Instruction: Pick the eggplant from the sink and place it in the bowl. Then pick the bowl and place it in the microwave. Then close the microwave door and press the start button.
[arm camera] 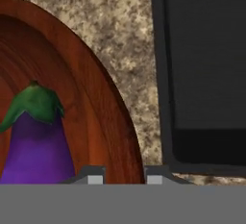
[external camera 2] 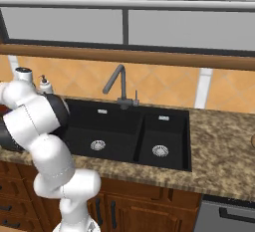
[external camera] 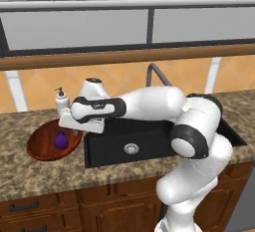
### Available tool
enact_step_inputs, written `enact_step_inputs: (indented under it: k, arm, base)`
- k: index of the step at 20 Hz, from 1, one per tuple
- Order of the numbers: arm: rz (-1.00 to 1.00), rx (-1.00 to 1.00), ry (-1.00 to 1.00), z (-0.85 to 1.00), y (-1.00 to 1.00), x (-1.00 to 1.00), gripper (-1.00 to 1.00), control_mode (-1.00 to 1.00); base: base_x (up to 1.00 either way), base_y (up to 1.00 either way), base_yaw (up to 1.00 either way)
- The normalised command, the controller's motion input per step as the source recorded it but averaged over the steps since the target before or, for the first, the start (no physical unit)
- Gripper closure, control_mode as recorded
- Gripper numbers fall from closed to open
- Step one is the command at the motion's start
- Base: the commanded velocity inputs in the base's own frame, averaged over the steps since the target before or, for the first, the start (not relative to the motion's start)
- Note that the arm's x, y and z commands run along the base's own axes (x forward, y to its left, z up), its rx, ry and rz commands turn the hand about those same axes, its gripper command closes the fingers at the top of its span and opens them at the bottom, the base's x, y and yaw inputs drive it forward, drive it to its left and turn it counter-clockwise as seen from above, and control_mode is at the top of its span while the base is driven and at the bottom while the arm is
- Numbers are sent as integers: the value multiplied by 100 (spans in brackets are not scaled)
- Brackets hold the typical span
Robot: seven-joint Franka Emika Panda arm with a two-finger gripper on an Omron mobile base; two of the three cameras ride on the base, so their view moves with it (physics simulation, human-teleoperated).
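The small purple eggplant [external camera: 61,140] with its green cap lies inside the reddish-brown bowl [external camera: 42,149] on the counter left of the black sink [external camera: 149,141]. My gripper [external camera: 78,131] reaches down over the bowl's right edge, nearest the sink. In the hand view the eggplant [arm camera: 38,146] lies at lower left, and the bowl's rim [arm camera: 103,103] runs down between my two fingertips [arm camera: 95,177]. The gripper [arm camera: 125,177] is open around that rim. The sink's edge [arm camera: 161,74] lies just to the right. The microwave and its door are out of view.
A white soap dispenser [external camera: 61,101] stands behind the bowl, close to my hand. The dark arched faucet [external camera 2: 117,84] rises behind the double basin [external camera 2: 124,126]. Speckled stone counter [external camera 2: 219,146] stretches to the right of the sink. A window runs along the back wall.
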Motion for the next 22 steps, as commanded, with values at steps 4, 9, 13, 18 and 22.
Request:
enact_step_inputs:
  k: [4, 9, 13, 18, 22]
  arm:
    - [0, 0, -6, 100, -71, -37, 100, -100]
    - [0, 0, -4, 100, -90, -25, 100, -100]
    - [-1, -1, -1, 100, -91, -2, 100, -100]
    - [-1, -9, -9, 99, -91, -6, 100, -100]
    - [0, -6, -10, 73, -73, -4, 100, -100]
  base:
    - [0, 0, 0]
    - [0, 0, 0]
    - [0, 0, 0]
    - [0, 0, 0]
    - [0, 0, 0]
